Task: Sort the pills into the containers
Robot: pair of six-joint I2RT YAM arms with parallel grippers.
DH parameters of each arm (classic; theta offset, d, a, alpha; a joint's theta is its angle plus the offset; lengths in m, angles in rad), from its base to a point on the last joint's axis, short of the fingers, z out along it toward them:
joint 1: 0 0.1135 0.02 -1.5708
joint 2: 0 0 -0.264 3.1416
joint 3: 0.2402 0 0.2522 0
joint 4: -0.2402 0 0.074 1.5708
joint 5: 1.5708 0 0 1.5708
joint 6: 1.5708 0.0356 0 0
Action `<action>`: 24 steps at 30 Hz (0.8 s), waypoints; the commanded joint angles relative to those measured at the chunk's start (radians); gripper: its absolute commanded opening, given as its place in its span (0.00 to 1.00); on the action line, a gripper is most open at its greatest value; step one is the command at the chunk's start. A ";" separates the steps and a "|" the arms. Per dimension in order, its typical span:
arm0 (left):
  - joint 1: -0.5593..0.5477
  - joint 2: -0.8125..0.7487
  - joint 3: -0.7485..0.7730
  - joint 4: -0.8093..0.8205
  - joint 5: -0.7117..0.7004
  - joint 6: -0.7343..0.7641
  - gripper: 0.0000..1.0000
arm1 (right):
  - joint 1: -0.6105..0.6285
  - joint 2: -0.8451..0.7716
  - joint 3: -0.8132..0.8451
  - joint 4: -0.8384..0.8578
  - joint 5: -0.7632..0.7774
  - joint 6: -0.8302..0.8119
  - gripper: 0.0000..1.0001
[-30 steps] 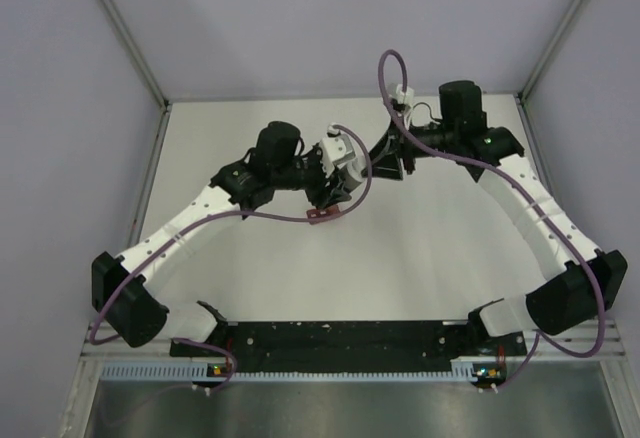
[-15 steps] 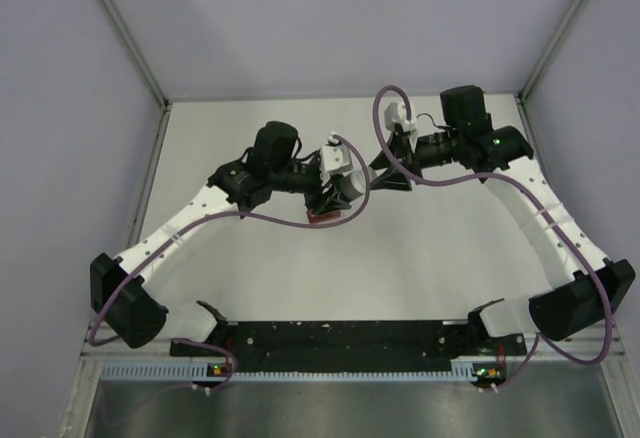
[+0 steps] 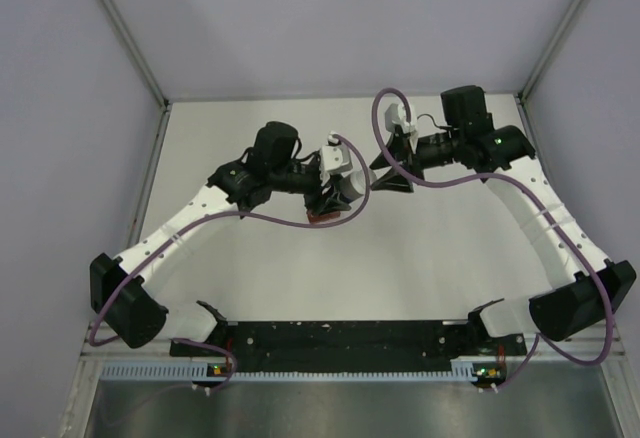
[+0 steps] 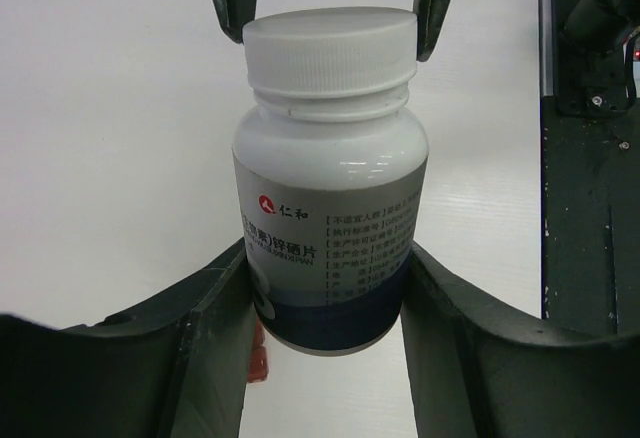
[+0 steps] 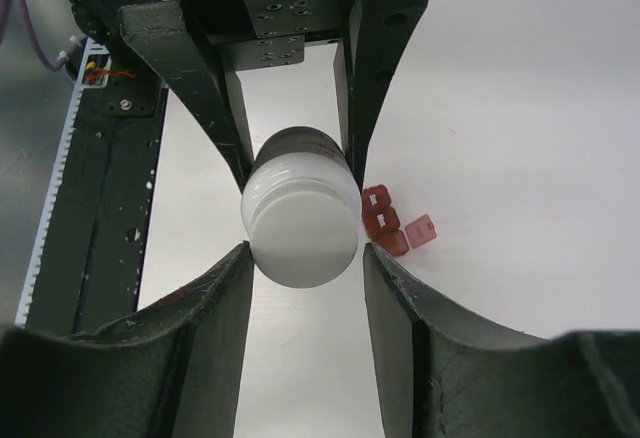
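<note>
A white pill bottle (image 4: 325, 198) with a ribbed white cap (image 5: 303, 228) hangs above the table, my left gripper (image 4: 325, 258) shut on its body. My right gripper (image 5: 306, 248) faces it from the other side, open. Its fingertips (image 4: 232, 13) flank the cap closely, with a sliver of gap on one side. The containers (image 5: 383, 221), a small red-brown strip of joined compartments, lie on the white table just beside and below the bottle (image 3: 352, 186). One lid (image 5: 421, 230) is flipped open. The same containers (image 3: 322, 216) peek out under the left gripper in the top view. No loose pills show.
Both arms meet over the middle of the white table (image 3: 430, 258). A black base rail (image 3: 340, 336) runs along the near edge, and grey walls enclose the back and sides.
My right gripper moved only slightly and opened a little at the bottle's cap. The left arm kept its hold and shifted only slightly.
</note>
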 commanded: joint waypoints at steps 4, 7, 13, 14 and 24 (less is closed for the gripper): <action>-0.005 -0.013 0.029 -0.032 0.046 -0.024 0.00 | -0.009 -0.023 0.034 0.064 0.063 0.003 0.54; -0.005 -0.007 0.035 -0.032 0.046 -0.029 0.00 | -0.003 -0.022 0.028 0.068 0.061 0.012 0.57; -0.005 -0.010 0.029 -0.001 -0.002 -0.058 0.00 | -0.003 -0.032 0.017 0.071 0.046 0.059 0.73; -0.005 -0.013 0.027 0.013 -0.022 -0.065 0.00 | -0.003 -0.036 0.013 0.073 0.040 0.070 0.75; -0.008 0.008 0.041 0.102 -0.218 -0.145 0.00 | -0.001 -0.085 -0.075 0.273 0.080 0.413 0.77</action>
